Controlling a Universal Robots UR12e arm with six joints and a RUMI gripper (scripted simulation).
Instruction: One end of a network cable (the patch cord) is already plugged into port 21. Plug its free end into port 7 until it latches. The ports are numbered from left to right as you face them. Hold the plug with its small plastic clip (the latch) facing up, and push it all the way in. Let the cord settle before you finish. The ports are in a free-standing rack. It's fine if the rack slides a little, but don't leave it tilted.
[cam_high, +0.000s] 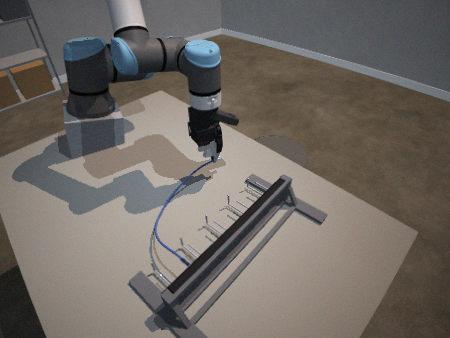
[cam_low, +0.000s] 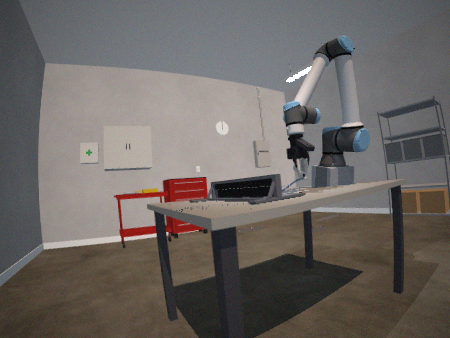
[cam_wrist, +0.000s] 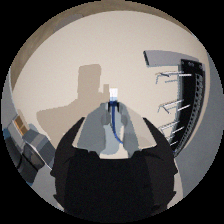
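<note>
A: status on the patch job?

B: The dark two-jaw gripper (cam_high: 216, 156) is pinching the small clear plug (cam_wrist: 114, 93) on the free end of the blue network cable (cam_high: 159, 220), jaws pressed tight on it. Plug is pointing down, hanging just above the beige table top (cam_high: 325, 280), not resting on it as far as I can judge.

A: where vs the rack?

B: In the top view the grey free-standing rack with the long black port strip (cam_high: 235, 240) is lying at about 5 o'clock from the gripper, well apart. Cable is arcing from the plug down toward 7 o'clock, then curling into the strip near its lower-left end. That's prob the port 21 end, still seated; can't read port nos.

A: so progress?

B: Early. Grasp is done, lift looks done. Left: reorienting the plug to horizontal w/ latch up, carrying it to port 7, pushing in till it latches, releasing, letting the cord settle.

A: latch orientation now?

B: Can't tell, plug's too small in the wrist view. Rack is sitting flat, no tilt visible.
</note>
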